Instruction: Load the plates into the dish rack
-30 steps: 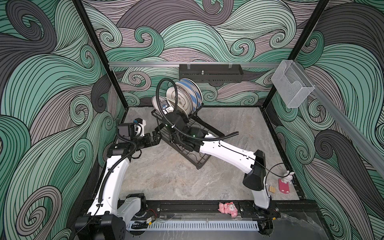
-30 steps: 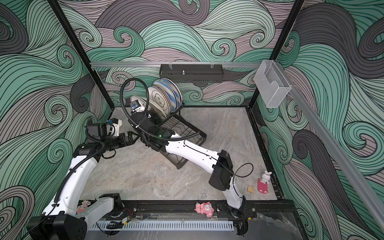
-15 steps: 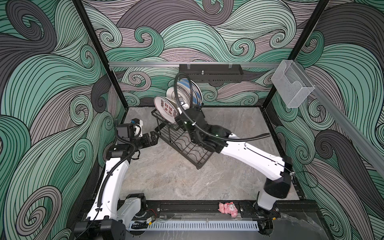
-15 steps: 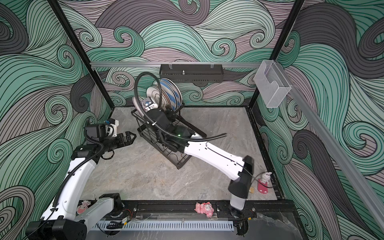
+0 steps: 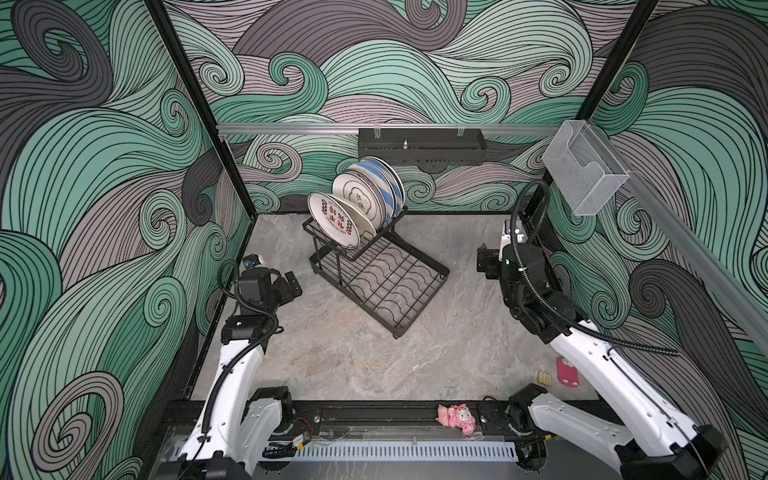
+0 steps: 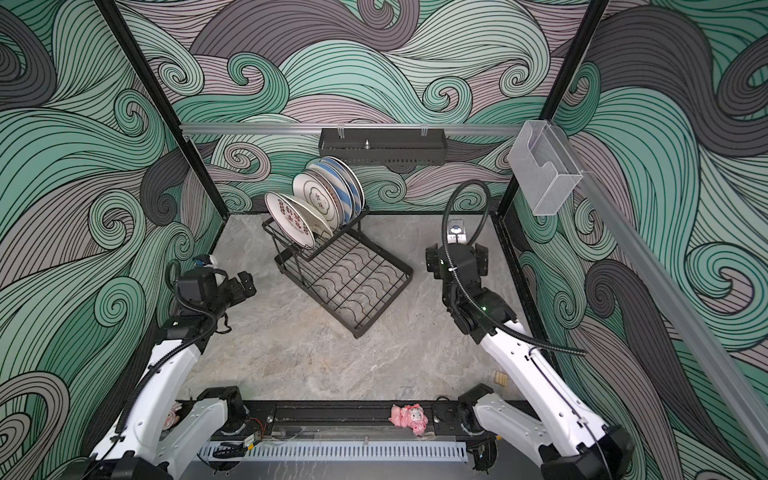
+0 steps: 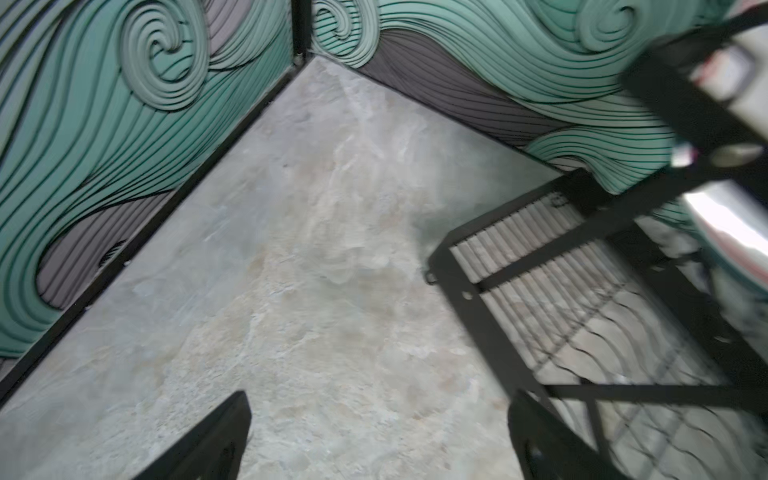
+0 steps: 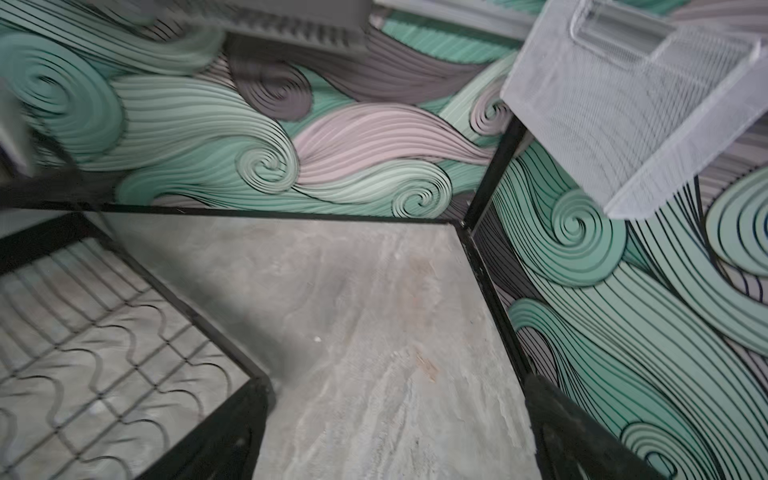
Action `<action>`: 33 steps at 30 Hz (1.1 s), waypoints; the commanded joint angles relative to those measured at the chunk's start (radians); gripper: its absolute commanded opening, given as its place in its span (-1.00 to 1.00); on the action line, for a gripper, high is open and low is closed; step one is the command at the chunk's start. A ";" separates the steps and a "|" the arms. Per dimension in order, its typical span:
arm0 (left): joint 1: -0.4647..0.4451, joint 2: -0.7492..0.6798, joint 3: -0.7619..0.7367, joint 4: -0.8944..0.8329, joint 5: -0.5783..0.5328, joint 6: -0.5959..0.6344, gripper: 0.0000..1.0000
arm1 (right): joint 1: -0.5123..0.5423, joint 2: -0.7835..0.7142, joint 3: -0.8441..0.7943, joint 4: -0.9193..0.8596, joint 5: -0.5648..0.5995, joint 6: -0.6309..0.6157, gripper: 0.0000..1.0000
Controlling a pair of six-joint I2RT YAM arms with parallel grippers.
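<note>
Back at the right side of the grey stone-look tabletop (image 5: 374, 365), the right end effector (image 8: 395, 440) hangs with jaws spread wide and empty, pulled clear of the black wire two-tier dish rack (image 5: 399, 286) it was reaching into a second ago. The left end effector (image 7: 374, 449), likewise spread and empty, waits off the rack's other side. The delivery, a red-lettered white plate (image 5: 332, 220), now leans in the front slot of the raised basket. Count: one rack and at least five upright round plates (image 5: 359, 199), with the rear rims too tightly packed to separate. None lies on the tabletop, so loading looks finished.
</note>
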 commanded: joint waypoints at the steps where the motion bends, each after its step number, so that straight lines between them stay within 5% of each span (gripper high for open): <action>1: 0.009 0.047 -0.085 0.270 -0.214 0.011 0.97 | -0.123 -0.025 -0.189 0.254 -0.056 0.008 0.96; 8: 0.024 0.269 -0.167 0.535 -0.169 0.150 0.97 | -0.307 0.087 -0.439 0.607 -0.184 0.016 0.98; 16: 0.030 0.372 -0.235 0.848 -0.027 0.280 0.97 | -0.327 0.264 -0.499 0.873 -0.289 -0.037 0.98; 20: 0.032 0.420 -0.169 0.772 0.053 0.289 0.97 | -0.349 0.377 -0.505 0.964 -0.381 -0.014 0.98; 24: 0.037 0.451 -0.222 0.930 0.141 0.257 0.97 | -0.343 0.643 -0.591 1.433 -0.449 -0.061 0.98; 26: 0.039 0.580 -0.285 1.165 0.177 0.259 0.97 | -0.337 0.550 -0.520 1.142 -0.477 -0.067 0.98; 28: 0.039 0.727 -0.256 1.320 0.245 0.305 0.97 | -0.353 0.598 -0.479 1.137 -0.520 -0.061 0.98; 30: 0.041 0.645 -0.117 0.892 0.278 0.307 0.97 | -0.370 0.581 -0.474 1.099 -0.548 -0.053 0.98; 33: 0.024 0.699 -0.184 1.128 0.252 0.336 0.97 | -0.370 0.589 -0.476 1.114 -0.550 -0.052 0.98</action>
